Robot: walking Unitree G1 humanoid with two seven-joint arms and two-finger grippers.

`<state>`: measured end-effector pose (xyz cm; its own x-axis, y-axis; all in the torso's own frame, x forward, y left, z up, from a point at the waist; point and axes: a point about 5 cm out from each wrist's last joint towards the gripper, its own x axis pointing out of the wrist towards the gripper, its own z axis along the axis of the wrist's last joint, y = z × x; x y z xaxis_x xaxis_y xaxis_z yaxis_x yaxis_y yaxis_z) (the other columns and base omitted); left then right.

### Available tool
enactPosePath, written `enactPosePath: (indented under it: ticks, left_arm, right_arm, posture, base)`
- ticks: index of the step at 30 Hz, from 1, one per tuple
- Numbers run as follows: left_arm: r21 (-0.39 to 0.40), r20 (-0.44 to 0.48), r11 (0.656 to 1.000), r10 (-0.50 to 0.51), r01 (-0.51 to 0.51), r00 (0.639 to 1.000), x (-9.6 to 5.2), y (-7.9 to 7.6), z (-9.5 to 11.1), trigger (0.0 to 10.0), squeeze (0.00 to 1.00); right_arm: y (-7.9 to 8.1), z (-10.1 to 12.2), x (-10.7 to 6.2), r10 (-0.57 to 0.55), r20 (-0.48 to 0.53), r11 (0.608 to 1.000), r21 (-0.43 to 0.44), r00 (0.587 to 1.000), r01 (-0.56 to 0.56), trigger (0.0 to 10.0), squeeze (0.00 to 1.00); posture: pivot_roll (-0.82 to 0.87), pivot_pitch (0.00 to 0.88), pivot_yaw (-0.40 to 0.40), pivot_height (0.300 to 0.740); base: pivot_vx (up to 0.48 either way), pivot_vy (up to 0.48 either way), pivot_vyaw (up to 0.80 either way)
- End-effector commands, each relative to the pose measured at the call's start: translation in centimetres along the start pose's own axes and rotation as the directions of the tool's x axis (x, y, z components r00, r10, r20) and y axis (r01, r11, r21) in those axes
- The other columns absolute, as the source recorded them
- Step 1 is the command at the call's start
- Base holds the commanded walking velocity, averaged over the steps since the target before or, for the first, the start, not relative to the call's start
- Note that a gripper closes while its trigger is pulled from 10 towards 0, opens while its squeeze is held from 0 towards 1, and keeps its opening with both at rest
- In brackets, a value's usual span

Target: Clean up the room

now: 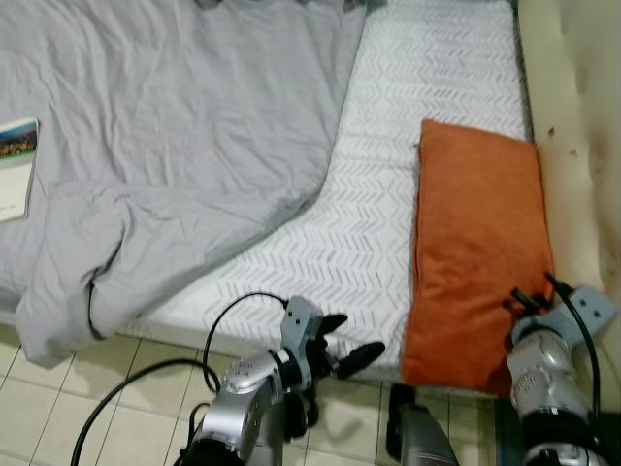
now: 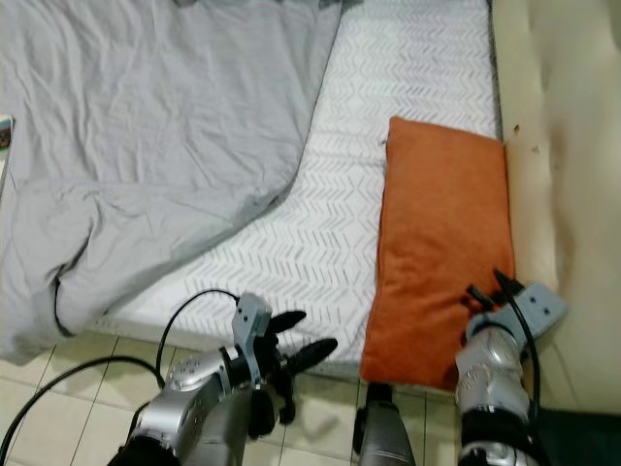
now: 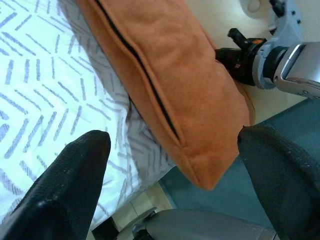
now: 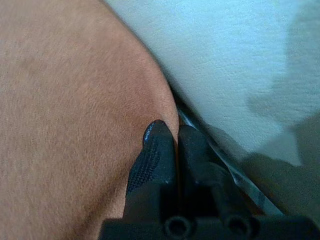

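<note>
Beside orange cushion [image 1: 478,252] on mattress [image 1: 408,116]: grey duvet [image 1: 175,146]; right hand [image 4: 170,142] pinched together at cushion edge; left hand [image 1: 347,342] apart.

Even, soft indoor light gives you sharp head views with faint fold shadows on the grey blanket [image 1: 175,126], while both wrist views blur their near black fingers [image 3: 65,195].

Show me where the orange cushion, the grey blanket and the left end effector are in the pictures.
orange rectangular fabric cushion [image 1: 477,243], left eye view, middle of its top face.
grey crumpled blanket [image 1: 175,136], left eye view, wide flat part on the bed.
left end effector [image 1: 347,342], left eye view, between its two open black fingertips.
</note>
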<state>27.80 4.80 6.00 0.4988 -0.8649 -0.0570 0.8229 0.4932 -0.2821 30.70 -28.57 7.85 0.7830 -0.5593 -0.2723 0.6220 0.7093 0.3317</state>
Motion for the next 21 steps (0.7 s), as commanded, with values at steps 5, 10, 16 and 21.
enactPosePath:
  ticks: [5,10,16,21]
  left_arm:
    - [-0.006,-0.024,1.000,0.017,-0.017,1.000,-0.4,0.0,-0.9,10.0,0.00]
    - [-0.010,-0.017,0.999,0.044,-0.044,0.999,-0.7,0.3,-1.0,10.0,0.00]
    - [0.009,-0.012,0.998,0.059,-0.059,0.998,-0.8,0.6,-0.8,10.0,0.00]
    - [0.062,-0.003,0.994,0.094,-0.093,0.996,-0.8,1.2,-0.4,10.0,0.00]
  right_arm:
    - [-1.0,-0.5,-0.3,-0.026,0.045,0.977,-0.211,0.999,0.035,10.0,1.00]
    - [-2.6,0.7,-1.2,-0.118,0.201,0.883,-0.426,0.972,0.195,10.0,1.00]
    - [-3.3,0.7,-2.8,-0.098,0.270,0.851,-0.476,0.958,0.221,10.0,1.00]
    - [-2.0,1.6,-4.4,0.043,0.329,0.846,-0.514,0.943,0.140,10.0,1.00]
  posture:
    - [-0.15,0.398,0.043,0.740]
    - [-0.16,0.376,0.029,0.740]
    - [-0.17,0.331,0.028,0.740]
    - [-0.18,0.228,0.047,0.740]
  base:
    - [0.000,0.000,0.00]
    - [0.000,0.000,0.00]
    - [0.000,0.000,0.00]
    - [0.000,0.000,0.00]
